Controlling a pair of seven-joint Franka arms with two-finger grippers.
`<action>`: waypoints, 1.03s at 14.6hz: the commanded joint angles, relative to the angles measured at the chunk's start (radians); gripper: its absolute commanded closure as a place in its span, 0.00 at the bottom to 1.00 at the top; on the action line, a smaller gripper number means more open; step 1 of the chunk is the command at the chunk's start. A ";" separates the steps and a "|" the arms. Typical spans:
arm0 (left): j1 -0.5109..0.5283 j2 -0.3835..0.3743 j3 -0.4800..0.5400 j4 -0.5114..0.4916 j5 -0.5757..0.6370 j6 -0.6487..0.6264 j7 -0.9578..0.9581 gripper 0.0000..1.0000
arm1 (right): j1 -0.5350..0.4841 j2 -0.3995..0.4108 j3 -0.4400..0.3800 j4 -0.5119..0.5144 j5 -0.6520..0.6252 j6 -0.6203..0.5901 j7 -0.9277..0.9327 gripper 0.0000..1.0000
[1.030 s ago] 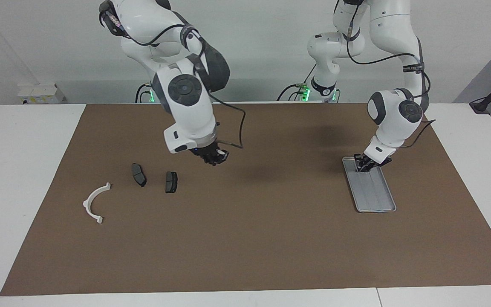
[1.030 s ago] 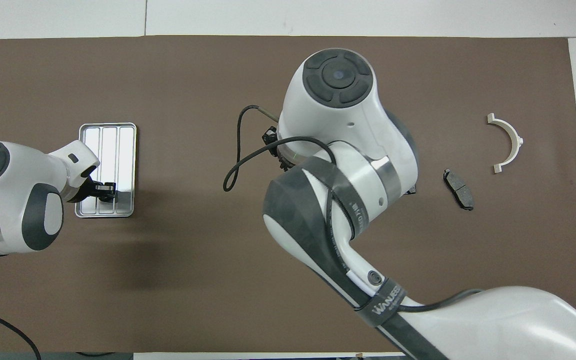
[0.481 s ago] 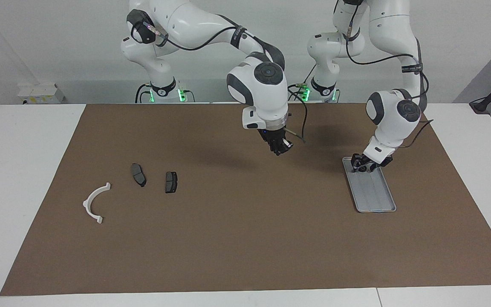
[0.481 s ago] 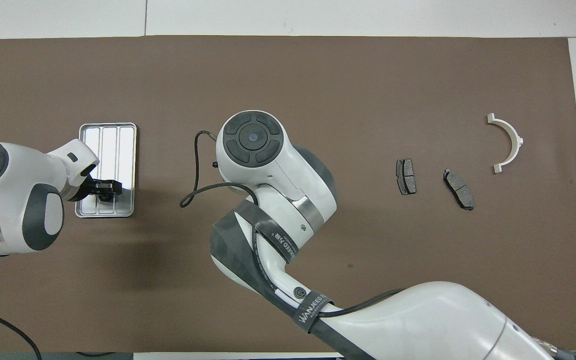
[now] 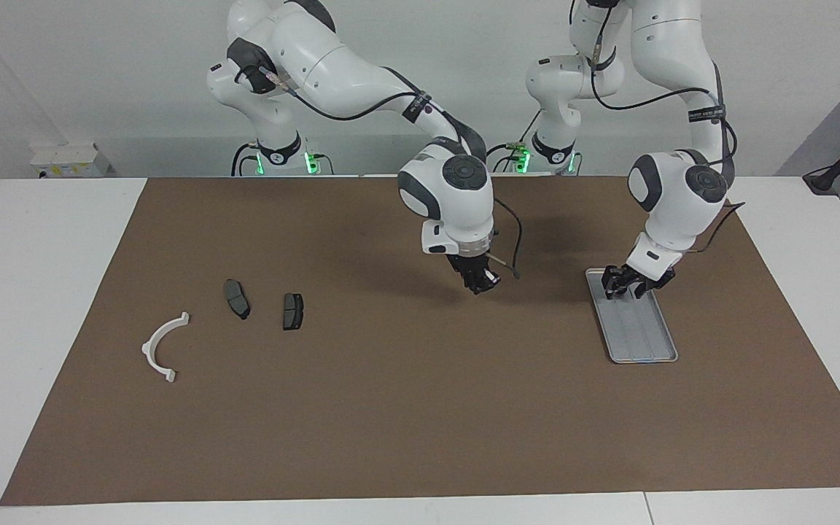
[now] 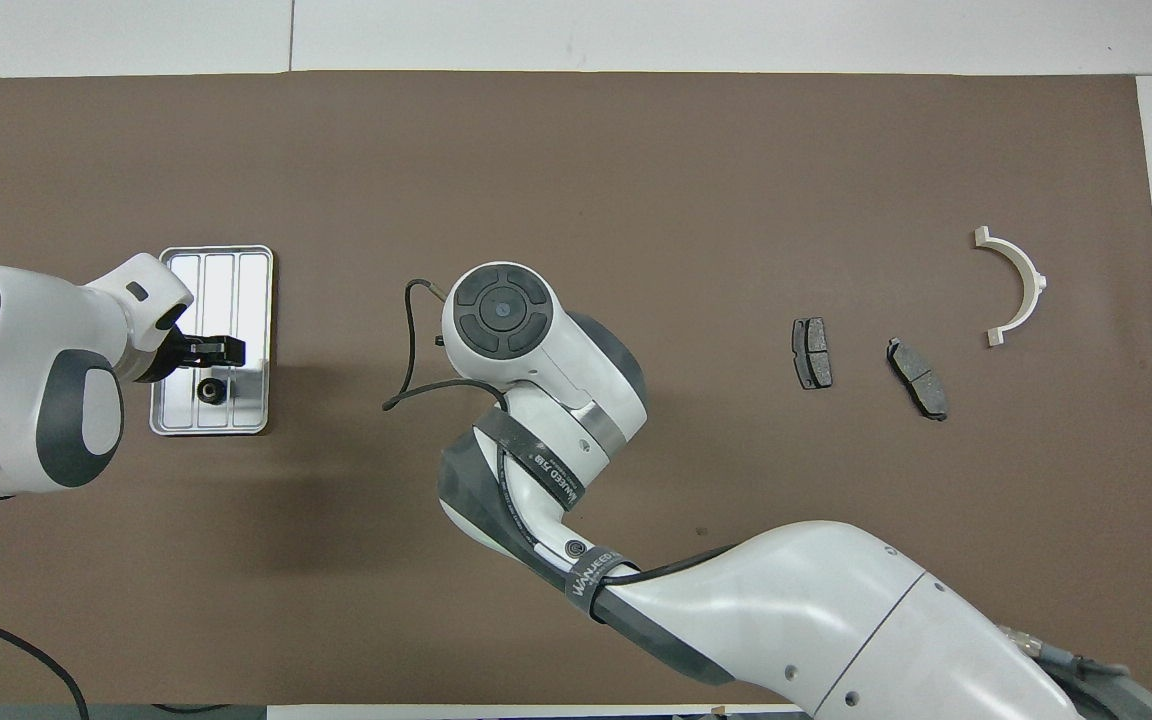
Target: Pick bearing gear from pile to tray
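A second ago my left gripper (image 5: 628,282) was low in the tray (image 5: 646,339), at its end nearer to my base. Now it is a little higher, and a small black ring (image 6: 208,390) lies alone on the tray floor, just under it and not touching it. I judge that this bearing gear is now delivered. This gripper stands part open.

My right gripper (image 5: 483,281) has come away from the pile. It was near the two dark pads (image 5: 238,299) and now hangs over the bare brown mat (image 5: 391,408), between them and the tray. It is closed most of the way. If a ring is inside it, I cannot see it. The pads and the white bracket (image 5: 163,346) have not moved.

The only writing I find is on the dark strap (image 6: 596,583) around my right arm. It reads about "WANJEED".
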 commanded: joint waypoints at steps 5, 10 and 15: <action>-0.019 0.010 0.003 0.021 -0.022 -0.020 -0.027 0.29 | -0.016 -0.005 -0.009 -0.130 -0.049 0.161 0.024 0.89; -0.036 0.016 0.003 0.031 -0.026 -0.018 -0.068 0.29 | -0.016 -0.005 -0.012 -0.134 -0.051 0.164 0.025 0.58; -0.085 0.027 0.003 0.067 -0.028 -0.027 -0.139 0.29 | -0.022 -0.004 -0.013 -0.040 -0.065 0.019 0.010 0.00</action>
